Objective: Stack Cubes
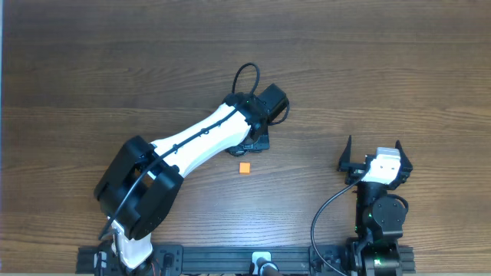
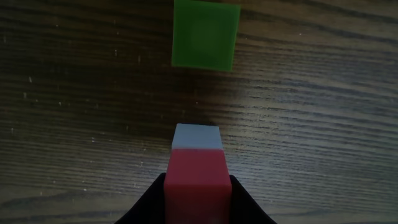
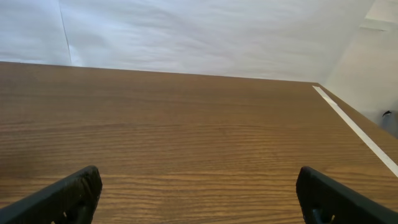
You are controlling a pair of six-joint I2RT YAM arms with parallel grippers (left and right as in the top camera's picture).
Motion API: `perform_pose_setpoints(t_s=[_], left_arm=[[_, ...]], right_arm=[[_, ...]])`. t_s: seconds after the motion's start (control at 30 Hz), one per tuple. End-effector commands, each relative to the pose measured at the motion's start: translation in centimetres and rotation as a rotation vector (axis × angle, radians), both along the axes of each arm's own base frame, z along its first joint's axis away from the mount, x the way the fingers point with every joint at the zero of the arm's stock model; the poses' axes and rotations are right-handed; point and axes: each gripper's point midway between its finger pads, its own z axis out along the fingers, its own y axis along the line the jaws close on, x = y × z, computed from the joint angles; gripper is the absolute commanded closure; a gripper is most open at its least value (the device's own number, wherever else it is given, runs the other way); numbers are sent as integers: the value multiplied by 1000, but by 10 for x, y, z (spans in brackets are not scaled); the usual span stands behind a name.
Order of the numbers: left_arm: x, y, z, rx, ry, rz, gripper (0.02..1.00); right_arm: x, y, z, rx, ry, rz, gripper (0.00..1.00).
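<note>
Jaws of left arm pinch red cube (image 2: 196, 180) by opposite flat sides, lower centre of left wrist view, blue cube (image 2: 197, 137) touching above it, green cube (image 2: 205, 34) at top; right jaws spread; cubes judged light, rigid, smooth.

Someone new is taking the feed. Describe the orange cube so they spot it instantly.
On the wooden table, follow the left arm's white link up to mid-table. Just toward the bases from its wrist, alone on bare wood, sits the orange cube. Unlike it, the red cube is clamped in the left claw, with the green cube on the wood beyond.
</note>
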Motion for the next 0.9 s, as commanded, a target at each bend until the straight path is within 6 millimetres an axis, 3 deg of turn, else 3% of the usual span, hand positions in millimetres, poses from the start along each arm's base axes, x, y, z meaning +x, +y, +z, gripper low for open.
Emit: perform_pose_setpoints(t_s=[0.03, 0.2, 0.6, 0.73, 0.9], left_arm=[[3, 0, -3, 19, -8, -11, 972], [3, 1, -3, 20, -8, -12, 950], [4, 1, -3, 23, -11, -11, 763], [4, 1, -3, 22, -10, -11, 684], [3, 1, -3, 23, -10, -11, 478]], right_arm=[[0, 3, -2, -4, 5, 14, 9], [0, 3, -2, -4, 5, 14, 7], [0, 3, -2, -4, 5, 14, 7], [0, 3, -2, -4, 5, 14, 9], [0, 3, -2, -4, 5, 14, 9]])
